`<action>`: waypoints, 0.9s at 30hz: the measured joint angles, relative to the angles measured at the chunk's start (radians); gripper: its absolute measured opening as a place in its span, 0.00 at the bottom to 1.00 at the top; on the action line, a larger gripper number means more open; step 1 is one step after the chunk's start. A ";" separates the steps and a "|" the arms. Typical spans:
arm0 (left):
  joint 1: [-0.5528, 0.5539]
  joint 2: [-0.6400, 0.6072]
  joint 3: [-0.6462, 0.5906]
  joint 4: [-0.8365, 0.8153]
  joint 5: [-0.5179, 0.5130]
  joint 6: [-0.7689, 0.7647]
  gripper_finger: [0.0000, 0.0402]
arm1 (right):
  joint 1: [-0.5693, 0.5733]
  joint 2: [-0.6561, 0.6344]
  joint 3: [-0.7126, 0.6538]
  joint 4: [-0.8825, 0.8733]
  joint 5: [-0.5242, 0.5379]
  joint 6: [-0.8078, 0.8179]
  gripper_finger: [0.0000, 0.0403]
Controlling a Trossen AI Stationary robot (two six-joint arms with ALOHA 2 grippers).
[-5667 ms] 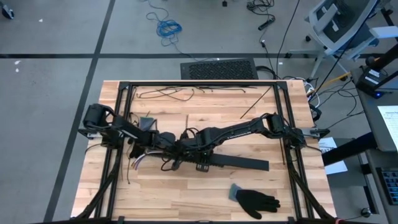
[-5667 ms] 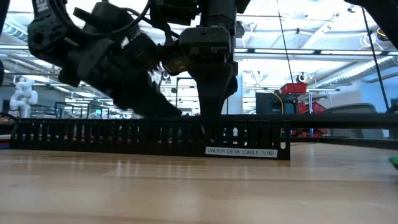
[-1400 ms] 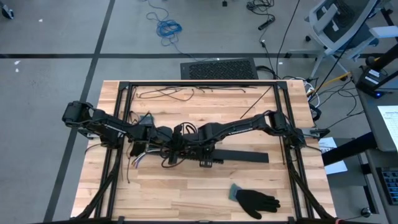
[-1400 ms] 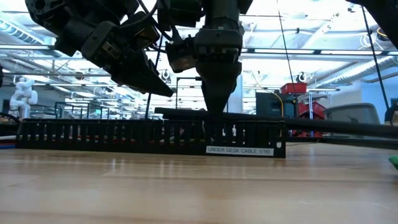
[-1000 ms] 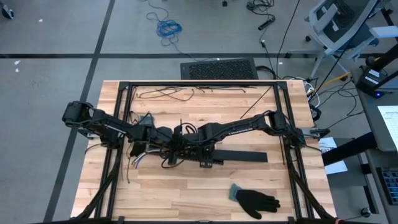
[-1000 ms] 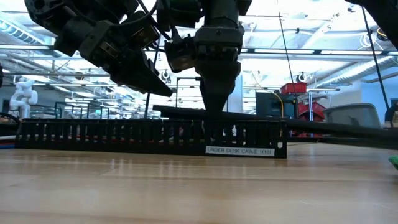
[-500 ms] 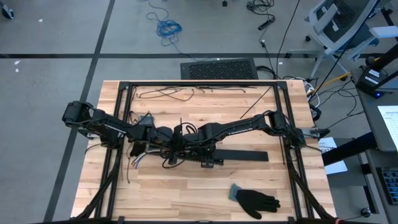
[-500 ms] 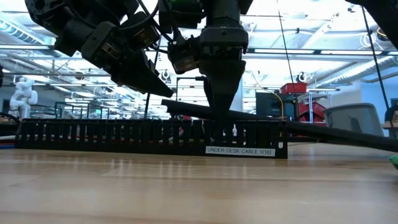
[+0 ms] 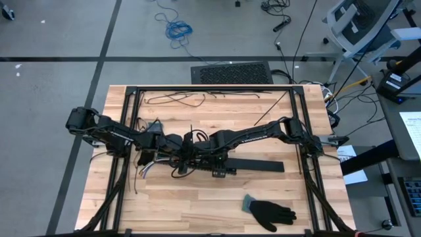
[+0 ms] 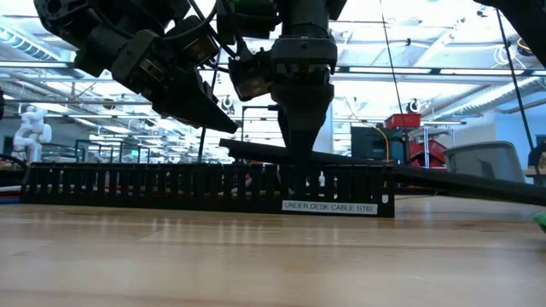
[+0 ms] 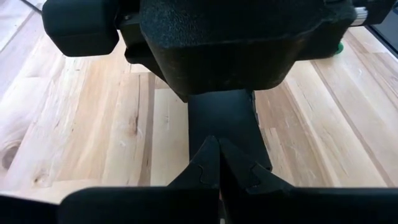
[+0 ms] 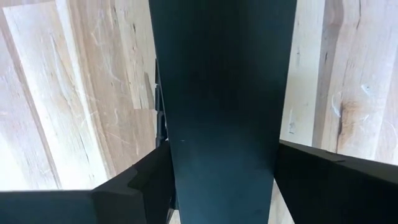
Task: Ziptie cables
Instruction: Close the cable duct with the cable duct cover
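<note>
A black slotted strip (image 10: 171, 183) with a white label lies across the middle of the table. The cables (image 9: 143, 170) stick out of its left end, and a little orange shows through the slots (image 10: 256, 181). A flat black cover strip (image 10: 426, 177) slants over it, left end raised. My right gripper (image 10: 300, 155) points straight down, shut on this cover. Just left of it, my left gripper (image 11: 219, 155) slants down over the slotted strip, shut, with nothing visible between its fingers. My right gripper pinches the cover strip by its two long edges (image 12: 166, 155), one finger (image 12: 134, 180) on each side. The fingers come from above, pointing down, and stand across the strip. The cover's left end (image 10: 230, 145) is raised off the slotted strip, and its right part slopes down.
A black glove (image 9: 270, 212) lies near the front right of the table. Thin black strands (image 9: 184, 99) lie along the far edge. Black frame rails (image 9: 125, 131) run along both sides. Bare wood lies in front of the slotted strip.
The cover strip lay level on the slotted strip several seconds ago. Its left end has since tipped up under my right gripper while its right part stayed low. My left gripper has also risen since then.
</note>
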 joint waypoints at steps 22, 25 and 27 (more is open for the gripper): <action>0.000 -0.004 0.002 -0.042 -0.165 0.085 0.00 | 0.006 -0.075 0.002 -0.263 -0.041 0.071 0.51; 0.000 -0.004 0.002 -0.075 -0.165 0.084 0.00 | 0.024 -0.086 0.002 -0.270 -0.075 0.123 0.51; 0.000 -0.004 0.002 -0.087 -0.165 0.084 0.00 | 0.046 -0.086 0.002 -0.265 -0.090 0.151 0.51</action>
